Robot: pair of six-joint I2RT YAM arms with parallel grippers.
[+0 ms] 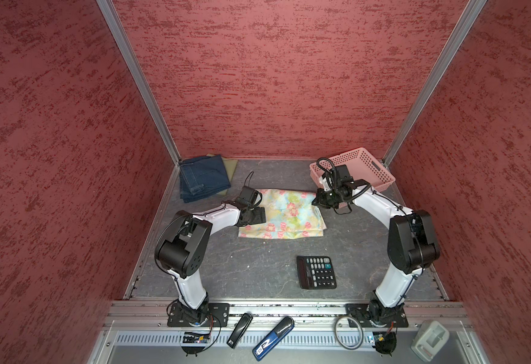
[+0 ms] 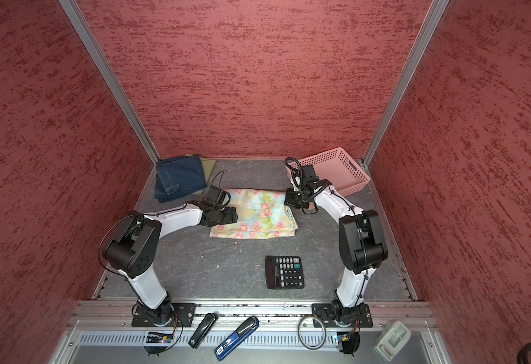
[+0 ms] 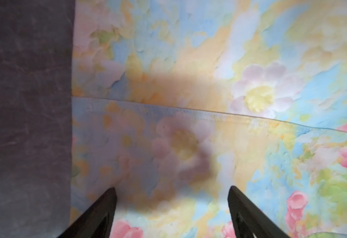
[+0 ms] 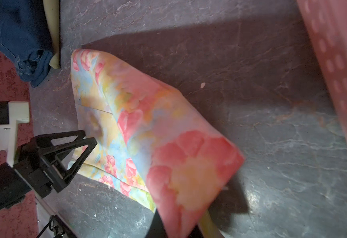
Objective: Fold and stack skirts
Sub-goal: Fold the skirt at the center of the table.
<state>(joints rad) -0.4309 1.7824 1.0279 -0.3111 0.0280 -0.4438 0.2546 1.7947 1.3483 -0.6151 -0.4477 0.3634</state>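
Observation:
The pastel flowered skirt [image 1: 281, 214] lies folded mid-table in both top views. My left gripper [image 1: 257, 216] hovers open just above its left edge. In the left wrist view both fingers [image 3: 98, 214] stand wide apart over the flowered cloth [image 3: 209, 82], holding nothing. My right gripper [image 1: 318, 201] is shut on the skirt's far right corner. That corner [image 4: 189, 164] is lifted off the table toward the right wrist camera. The dark blue denim skirt [image 1: 202, 181] lies folded at the back left on the olive-green skirt [image 1: 230, 167].
A pink perforated basket [image 1: 355, 170] stands at the back right, just behind the right wrist. A black calculator [image 1: 317, 271] lies near the front, right of centre. A stapler [image 1: 240, 329], a blue tool [image 1: 273, 338], a cable ring [image 1: 348, 336] and a grey dispenser [image 1: 429, 338] lie on the front rail.

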